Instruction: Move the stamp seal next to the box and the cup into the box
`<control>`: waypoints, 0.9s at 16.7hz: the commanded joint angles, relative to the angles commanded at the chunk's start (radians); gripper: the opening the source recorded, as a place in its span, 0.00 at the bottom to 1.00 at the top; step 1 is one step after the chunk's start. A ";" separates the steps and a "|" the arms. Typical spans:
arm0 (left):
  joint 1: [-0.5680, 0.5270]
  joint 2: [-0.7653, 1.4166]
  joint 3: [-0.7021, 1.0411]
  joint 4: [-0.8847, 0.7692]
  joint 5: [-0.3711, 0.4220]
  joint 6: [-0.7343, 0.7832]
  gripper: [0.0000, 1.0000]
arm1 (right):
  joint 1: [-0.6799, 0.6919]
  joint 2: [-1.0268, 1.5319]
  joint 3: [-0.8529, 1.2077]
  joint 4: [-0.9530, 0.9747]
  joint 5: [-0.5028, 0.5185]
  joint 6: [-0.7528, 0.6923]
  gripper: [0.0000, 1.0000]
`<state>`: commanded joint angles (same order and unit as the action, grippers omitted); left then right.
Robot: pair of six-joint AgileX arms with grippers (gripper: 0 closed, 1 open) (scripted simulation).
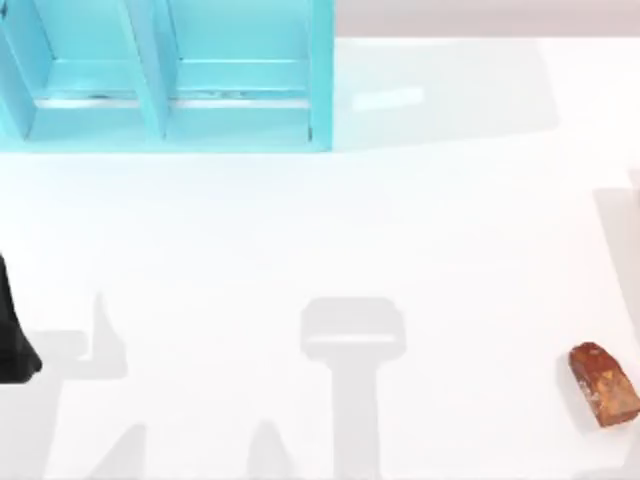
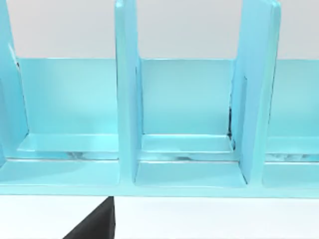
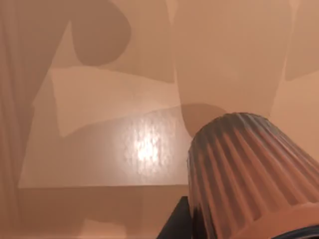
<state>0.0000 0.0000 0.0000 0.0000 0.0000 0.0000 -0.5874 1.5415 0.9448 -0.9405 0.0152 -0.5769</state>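
Cup [image 3: 249,174] sits right up against the right wrist cam, ribbed copper side close w/ a dark bit of gripper beside it, but can't tell if the claw's clenched on it or not. It looks rigid, light, prob slick metal, so grip across the ribs mid-height. Stamp seal [image 1: 603,384] lies tipped at table's right edge, well apart from the blue box [image 1: 165,75] at far left; left arm [image 1: 12,335] parked at left edge.

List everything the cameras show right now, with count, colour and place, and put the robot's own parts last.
box: one, light blue with upright dividers, far left of the table.
stamp seal: one, reddish-brown with mottled orange faces, near right edge of the table, far from the box.
cup: one, copper-brown with ribbed sides, close up in the right wrist view.
table: one, white, crossed by grey shadows.
left arm: one, black, at the table's left edge.
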 joint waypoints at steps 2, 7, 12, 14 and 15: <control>0.000 0.000 0.000 0.000 0.000 0.000 1.00 | 0.000 0.000 0.000 0.000 0.000 0.000 0.45; 0.000 0.000 0.000 0.000 0.000 0.000 1.00 | 0.000 0.000 0.000 0.000 0.000 0.000 0.83; 0.000 0.000 0.000 0.000 0.000 0.000 1.00 | 0.000 0.000 0.000 0.000 0.000 0.000 1.00; 0.000 0.000 0.000 0.000 0.000 0.000 1.00 | 0.000 0.000 0.000 0.000 0.000 0.000 1.00; 0.000 0.000 0.000 0.000 0.000 0.000 1.00 | 0.000 0.000 0.000 0.000 0.000 0.000 1.00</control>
<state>0.0000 0.0000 0.0000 0.0000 0.0000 0.0000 -0.5874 1.5415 0.9448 -0.9405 0.0152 -0.5769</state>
